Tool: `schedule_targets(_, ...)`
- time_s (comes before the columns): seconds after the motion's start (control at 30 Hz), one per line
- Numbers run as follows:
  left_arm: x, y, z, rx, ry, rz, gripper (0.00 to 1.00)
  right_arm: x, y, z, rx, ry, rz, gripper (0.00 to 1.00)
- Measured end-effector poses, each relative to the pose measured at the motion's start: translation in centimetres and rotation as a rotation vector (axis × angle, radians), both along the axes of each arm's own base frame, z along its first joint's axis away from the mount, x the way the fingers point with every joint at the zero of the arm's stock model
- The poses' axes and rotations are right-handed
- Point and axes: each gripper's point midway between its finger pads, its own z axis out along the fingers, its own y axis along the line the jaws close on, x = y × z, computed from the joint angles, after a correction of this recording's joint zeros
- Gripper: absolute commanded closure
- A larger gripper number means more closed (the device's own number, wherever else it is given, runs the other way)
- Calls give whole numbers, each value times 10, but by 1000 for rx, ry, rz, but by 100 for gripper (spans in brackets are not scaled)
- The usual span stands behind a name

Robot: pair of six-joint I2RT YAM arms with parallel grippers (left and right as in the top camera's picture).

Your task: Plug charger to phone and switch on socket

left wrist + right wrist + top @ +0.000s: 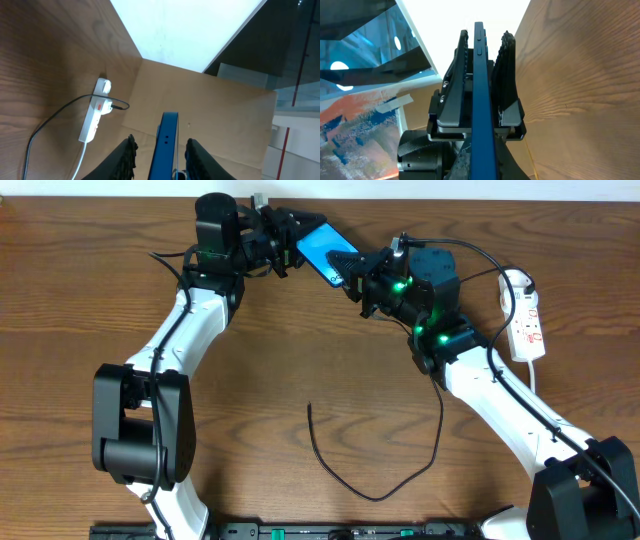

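The phone (318,246), blue screen up, is held above the far middle of the table between both grippers. My left gripper (300,240) straddles its far end with small gaps on both sides, so it is open (161,142). The phone shows edge-on in the left wrist view (167,145). My right gripper (352,272) is shut on the near end (485,165), with the phone edge-on (481,90). The charger cable (375,496) loops over the table, its free plug end (310,408) lying loose. The socket (527,320) lies at the right, also in the left wrist view (95,112).
The black cable (50,120) runs into the power strip, whose white cord (533,375) trails toward the front. A cardboard panel (215,110) and a white panel stand beyond the table's far edge. Both arm bases sit at the front edge.
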Motion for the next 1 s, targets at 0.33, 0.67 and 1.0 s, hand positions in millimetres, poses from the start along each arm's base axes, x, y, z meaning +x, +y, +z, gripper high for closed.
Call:
schedule_targets(0.33, 0, 0, 3, -12, 7, 3, 93, 1, 0, 0, 30, 33, -10, 99)
schedule_targets(0.67, 0, 1, 2, -15, 20, 5, 93, 0, 2, 0, 49, 58, -21, 99)
schedule_targets(1.0, 0, 1, 1, -14, 21, 5, 93, -1, 3, -1, 44, 58, -19, 68)
